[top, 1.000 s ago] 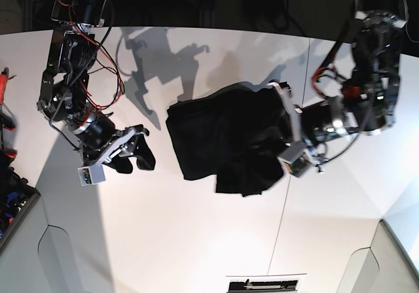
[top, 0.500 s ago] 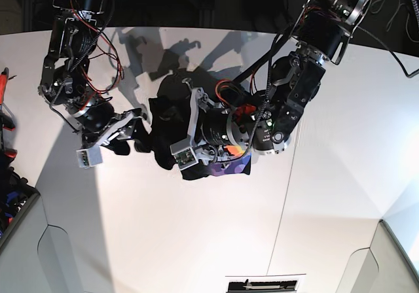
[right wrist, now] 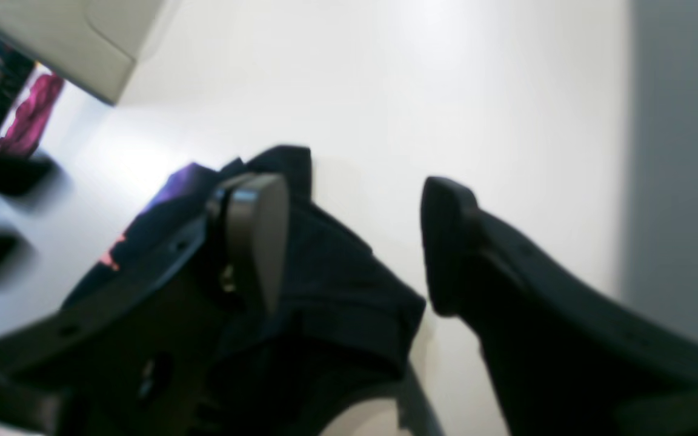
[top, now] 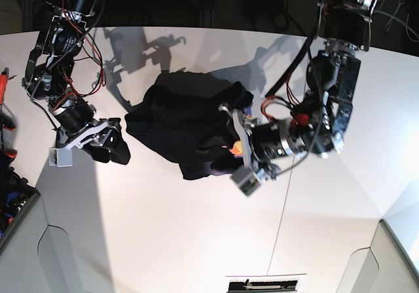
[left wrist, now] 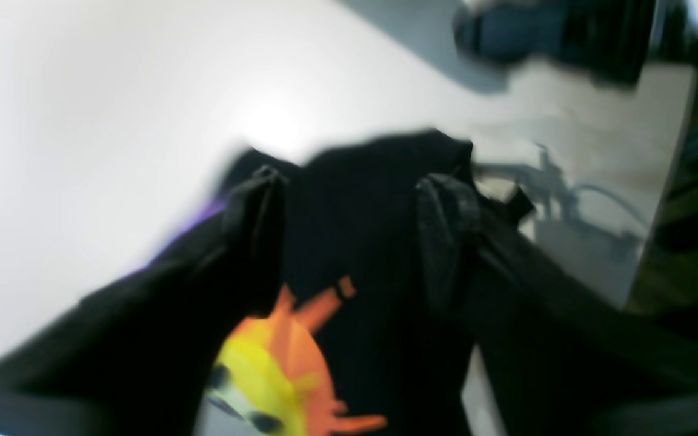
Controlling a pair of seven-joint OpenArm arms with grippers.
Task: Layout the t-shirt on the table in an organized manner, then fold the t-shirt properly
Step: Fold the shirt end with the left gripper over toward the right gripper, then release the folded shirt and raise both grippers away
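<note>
I see the left gripper [left wrist: 349,242] with jaws apart over the bunched t-shirt [top: 183,120], the right gripper [right wrist: 349,242] likewise apart beside its edge.

left wrist view blurred — t-shirt [left wrist: 349,254] graphic cut off below.

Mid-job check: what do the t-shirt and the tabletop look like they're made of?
The t-shirt: soft, matte black knit fabric, probably cotton. It bunches in limp folds and shows a stitched hem in the right wrist view. Its orange-yellow sun graphic looks like a flat print.
The table: hard, smooth white board, possibly laminate, semi-gloss. It carries glare and crisp arm shadows.
</note>
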